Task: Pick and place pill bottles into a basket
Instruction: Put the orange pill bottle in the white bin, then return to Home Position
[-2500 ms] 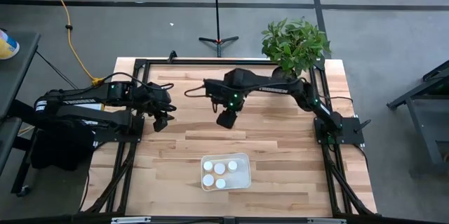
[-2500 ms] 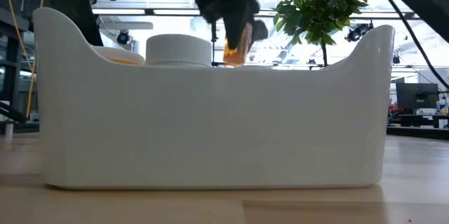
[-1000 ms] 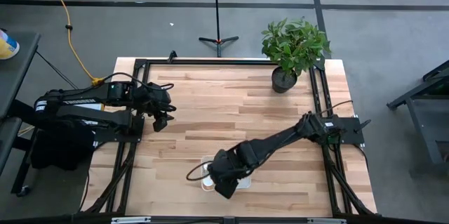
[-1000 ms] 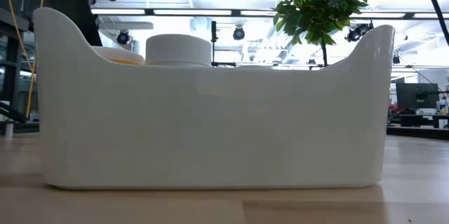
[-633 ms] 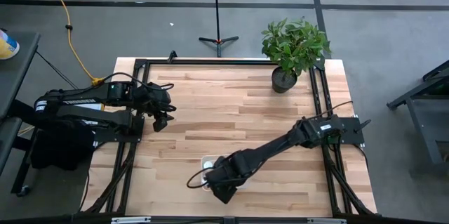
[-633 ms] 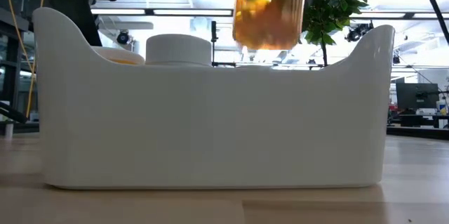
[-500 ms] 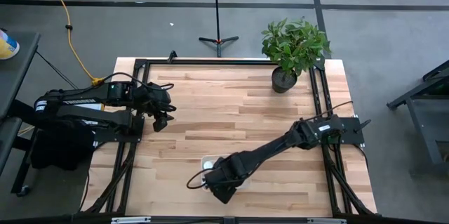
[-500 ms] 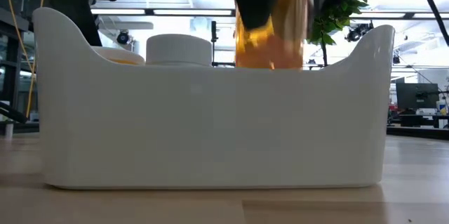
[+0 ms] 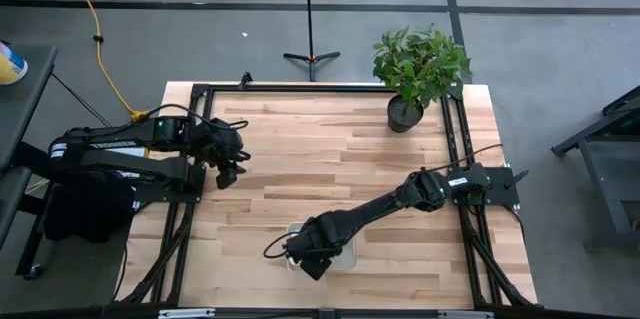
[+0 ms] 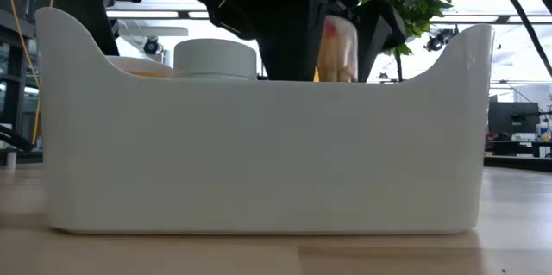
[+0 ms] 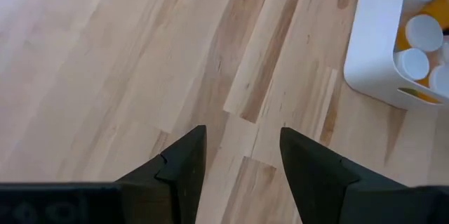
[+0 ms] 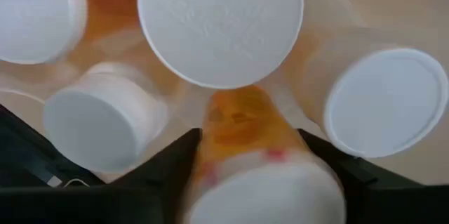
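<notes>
While the left gripper [image 9: 226,173] waited near the table's left edge, fingers spread and holding nothing, the right arm stretched diagonally across the table, its right gripper [image 9: 312,255] lowered into the basket [image 10: 259,154] at the front edge. It pinched an amber pill bottle [image 12: 245,154] upright, set down among the other white-capped bottles [image 12: 221,24] inside.
</notes>
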### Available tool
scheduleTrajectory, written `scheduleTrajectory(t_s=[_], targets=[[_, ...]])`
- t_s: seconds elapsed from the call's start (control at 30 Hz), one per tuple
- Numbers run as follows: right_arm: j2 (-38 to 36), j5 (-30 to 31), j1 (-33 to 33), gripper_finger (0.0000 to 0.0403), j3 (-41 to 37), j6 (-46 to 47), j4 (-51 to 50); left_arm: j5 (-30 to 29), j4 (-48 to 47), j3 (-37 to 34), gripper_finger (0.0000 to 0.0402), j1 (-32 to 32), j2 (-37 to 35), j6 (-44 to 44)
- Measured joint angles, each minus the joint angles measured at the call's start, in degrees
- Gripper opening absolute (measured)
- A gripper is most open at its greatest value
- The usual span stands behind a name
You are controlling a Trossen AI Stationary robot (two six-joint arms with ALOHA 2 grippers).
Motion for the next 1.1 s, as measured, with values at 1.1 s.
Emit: scheduleTrajectory(t_s=[1.1], targets=[[-6.24, -5.81, -0.79, 0.0291, 0.92, -5.9, -1.83, 0.64, -1.96, 0.0, 0.0216, 0.0, 0.02, 1.26]])
